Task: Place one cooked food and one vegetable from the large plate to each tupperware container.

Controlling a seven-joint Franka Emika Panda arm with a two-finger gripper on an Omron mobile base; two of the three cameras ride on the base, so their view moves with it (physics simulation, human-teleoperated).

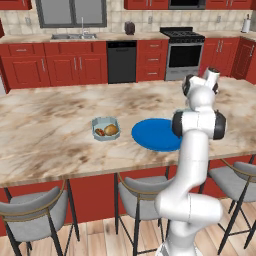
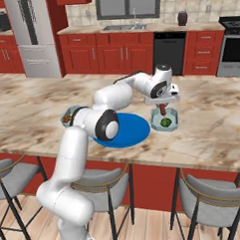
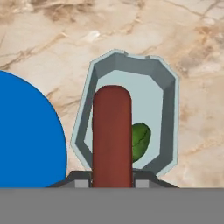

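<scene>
We read no brand or lettering anywhere. Our hand (image 2: 163,110) grips a reddish-brown sausage (image 3: 112,135) level, directly above a pale tub (image 3: 168,94) holding a green vegetable (image 3: 141,140), just beside the blue plate (image 2: 130,131) on the marble table (image 2: 212,122). The left base view reveals a second tub (image 1: 97,123) with browned food (image 1: 111,130) left of that plate.

White Franka arm (image 2: 111,100) rises from lower left of right base view, elbow bent mid-frame, forearm reaching right. Two-finger gripper (image 2: 163,110) at centre-right, pointing down, jaws clamped on a reddish-brown sausage-shaped food piece (image 3: 112,135) held horizontally.
</scene>
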